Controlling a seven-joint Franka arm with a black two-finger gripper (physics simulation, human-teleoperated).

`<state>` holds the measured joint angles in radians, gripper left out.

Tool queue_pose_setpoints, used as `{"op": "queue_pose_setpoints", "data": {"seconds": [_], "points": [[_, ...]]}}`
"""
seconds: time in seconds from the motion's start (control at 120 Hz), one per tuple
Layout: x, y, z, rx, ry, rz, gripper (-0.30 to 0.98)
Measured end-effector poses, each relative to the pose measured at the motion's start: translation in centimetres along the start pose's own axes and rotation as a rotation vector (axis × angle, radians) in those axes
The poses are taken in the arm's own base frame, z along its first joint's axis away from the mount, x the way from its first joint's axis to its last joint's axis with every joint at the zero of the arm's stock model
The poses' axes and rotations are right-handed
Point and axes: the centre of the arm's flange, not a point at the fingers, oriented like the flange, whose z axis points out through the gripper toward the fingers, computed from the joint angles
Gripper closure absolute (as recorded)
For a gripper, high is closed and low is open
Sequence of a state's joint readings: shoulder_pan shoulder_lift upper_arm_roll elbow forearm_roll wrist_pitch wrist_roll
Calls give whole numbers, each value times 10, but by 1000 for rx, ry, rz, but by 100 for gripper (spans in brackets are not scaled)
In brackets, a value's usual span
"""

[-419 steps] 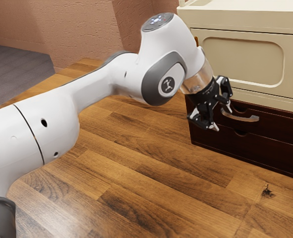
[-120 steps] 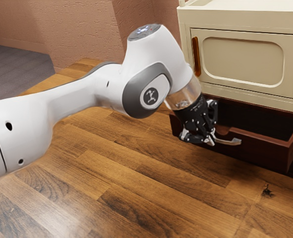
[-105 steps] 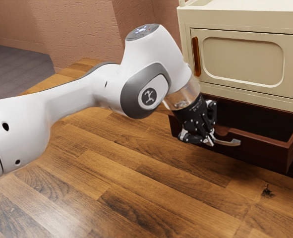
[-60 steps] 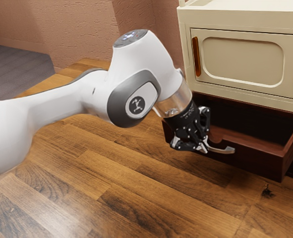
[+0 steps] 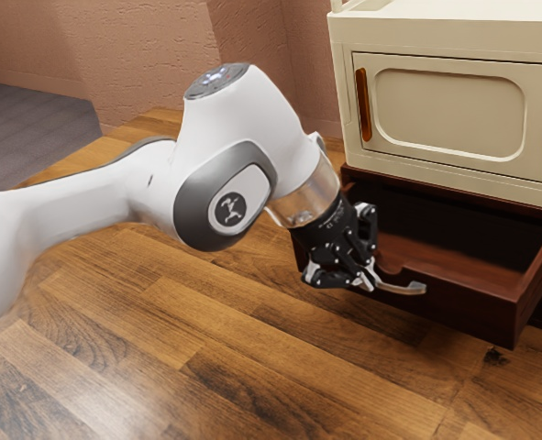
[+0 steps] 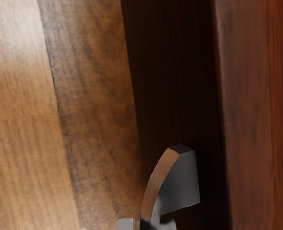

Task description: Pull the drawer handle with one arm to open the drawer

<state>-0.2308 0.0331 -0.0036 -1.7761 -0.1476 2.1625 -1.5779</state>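
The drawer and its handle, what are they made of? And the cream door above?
The drawer looks like dark, stained wood: it's reddish brown with faint grain lines. Its handle looks like smooth metal, maybe steel, because it's grey and catches the light. The cream door could be painted wood or plastic; it's smooth, with no grain I can see.

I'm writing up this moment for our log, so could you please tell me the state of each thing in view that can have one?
Drawer: open, pulled out from the cabinet.
Cabinet door: closed.
Gripper: at the drawer handle; I cannot tell whether it is open or shut.
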Motion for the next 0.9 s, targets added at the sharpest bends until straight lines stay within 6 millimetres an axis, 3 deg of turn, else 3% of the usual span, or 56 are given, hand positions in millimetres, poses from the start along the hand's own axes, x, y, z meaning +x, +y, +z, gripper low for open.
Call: {"op": "queue_pose_setpoints", "data": {"seconds": [0.383, 0.675, 0.9], "points": [[-3, -18, -6, -18, 0, 4, 79], [-3, -20, -10, -32, 0, 5, 78], [-7, -27, -25, -54, -2, 11, 65]]}}
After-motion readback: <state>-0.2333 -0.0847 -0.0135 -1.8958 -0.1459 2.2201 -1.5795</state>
